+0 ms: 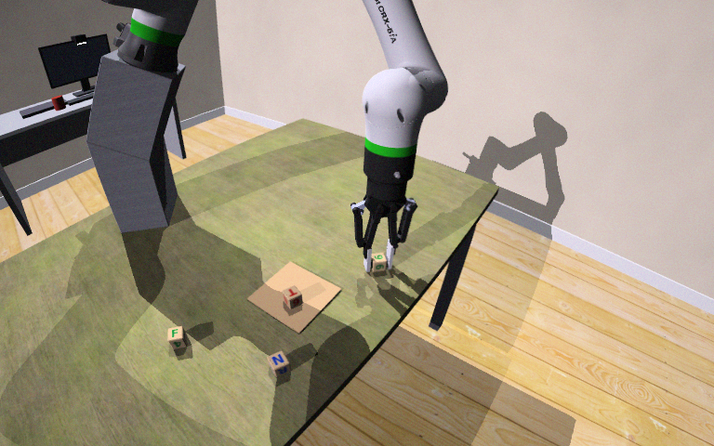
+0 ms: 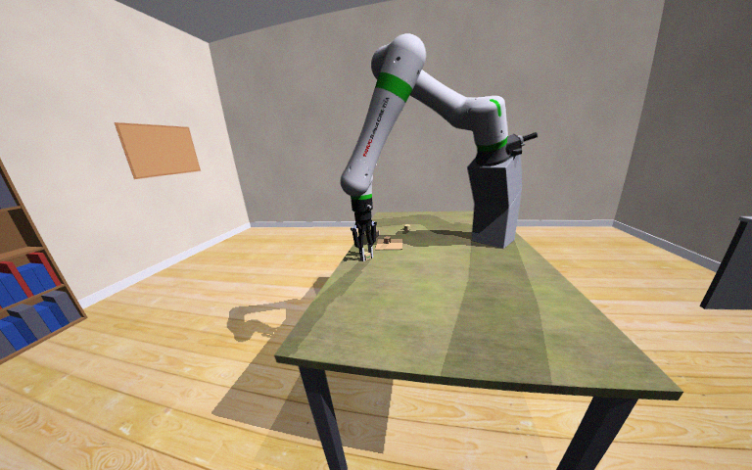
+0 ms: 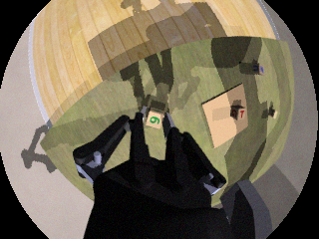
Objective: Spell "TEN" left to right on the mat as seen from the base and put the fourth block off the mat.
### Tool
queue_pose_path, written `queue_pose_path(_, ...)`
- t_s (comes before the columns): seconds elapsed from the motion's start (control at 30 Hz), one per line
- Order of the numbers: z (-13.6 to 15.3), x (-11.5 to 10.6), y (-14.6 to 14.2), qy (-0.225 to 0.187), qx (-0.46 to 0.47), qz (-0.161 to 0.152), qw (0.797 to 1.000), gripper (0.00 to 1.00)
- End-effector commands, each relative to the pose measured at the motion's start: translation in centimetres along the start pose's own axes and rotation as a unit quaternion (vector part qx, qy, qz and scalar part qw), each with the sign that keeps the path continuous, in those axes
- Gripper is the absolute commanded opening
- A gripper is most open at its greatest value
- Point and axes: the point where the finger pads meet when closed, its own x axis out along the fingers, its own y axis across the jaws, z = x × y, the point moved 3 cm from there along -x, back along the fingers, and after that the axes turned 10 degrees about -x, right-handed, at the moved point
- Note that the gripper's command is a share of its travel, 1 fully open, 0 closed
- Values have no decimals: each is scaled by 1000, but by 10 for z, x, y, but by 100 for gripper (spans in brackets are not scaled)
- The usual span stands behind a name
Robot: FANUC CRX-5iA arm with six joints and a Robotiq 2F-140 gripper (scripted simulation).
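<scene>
Where the fingers (image 1: 377,258) (image 2: 366,254) stand, seemingly a green-marked block (image 1: 378,262) (image 2: 367,255) (image 3: 155,119) between.

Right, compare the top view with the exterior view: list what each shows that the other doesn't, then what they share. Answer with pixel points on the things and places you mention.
Only the top view: the monitor (image 1: 74,61), the red mug (image 1: 58,102) and legible block letters, such as the blue N (image 1: 277,360) (image 3: 260,69).

Only the exterior view: the bookshelf (image 2: 22,253) and the orange-brown wall board (image 2: 158,150).

Both: the table (image 1: 236,173) (image 2: 498,332) (image 3: 100,119), the mat (image 1: 321,289) (image 2: 395,245) (image 3: 216,131) and the claw (image 1: 378,265) (image 2: 366,256) (image 3: 155,115), lowered beyond the mat's edge.
</scene>
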Motion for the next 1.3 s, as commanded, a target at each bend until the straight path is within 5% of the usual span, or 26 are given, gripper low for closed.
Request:
queue_pose_path(0.0,0,0,0,0,0,0,1000,28)
queue_pose_path(0.27,0,0,0,0,0,0,1000,28)
queue_pose_path(0.3,0,0,0,0,0,0,1000,16)
queue_pose_path(1.27,0,0,0,0,0,0,1000,16)
